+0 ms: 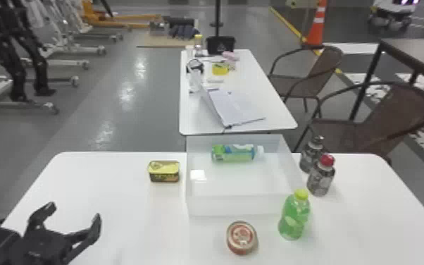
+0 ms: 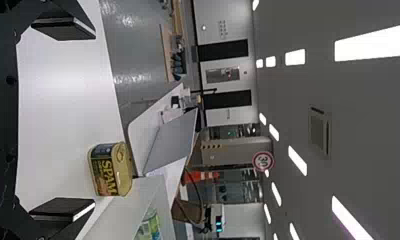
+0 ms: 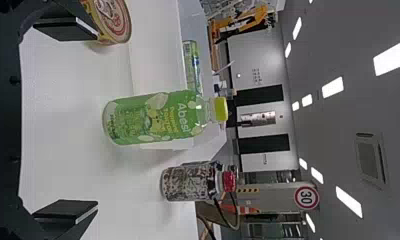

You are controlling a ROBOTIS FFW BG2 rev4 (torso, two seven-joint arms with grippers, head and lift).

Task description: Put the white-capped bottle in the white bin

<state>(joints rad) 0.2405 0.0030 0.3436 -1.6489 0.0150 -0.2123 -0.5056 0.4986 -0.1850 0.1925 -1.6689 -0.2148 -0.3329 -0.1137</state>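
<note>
Across the surface (image 1: 133, 211), the white-capped bottle (image 1: 234, 153) is contained by the white bin (image 1: 239, 205); placement seems finished, nothing left. Left gripper (image 1: 74, 212) and right gripper (image 3: 96, 120) are spread, empty.

Bottle: a green plastic bottle with blue and white on its label (image 1: 234, 153) and a white cap (image 1: 261, 151).
Cap: on the bottle's neck.
Bottle's pose: lying on its side, roughly parallel to the bin's far wall, base toward the robot's left, cap toward the right.
Bottle's place: inside the bin, in its far part, near the far wall and apart from the left wall.
Bin: a white, rectangular, open-topped bin with smooth, slightly see-through walls (image 1: 236, 205).
Bin's state: upright, with the bottle in it; a bright patch of light shows on the left of its floor.
Bin's place: on the white table (image 1: 133, 218), at the far edge.
</note>
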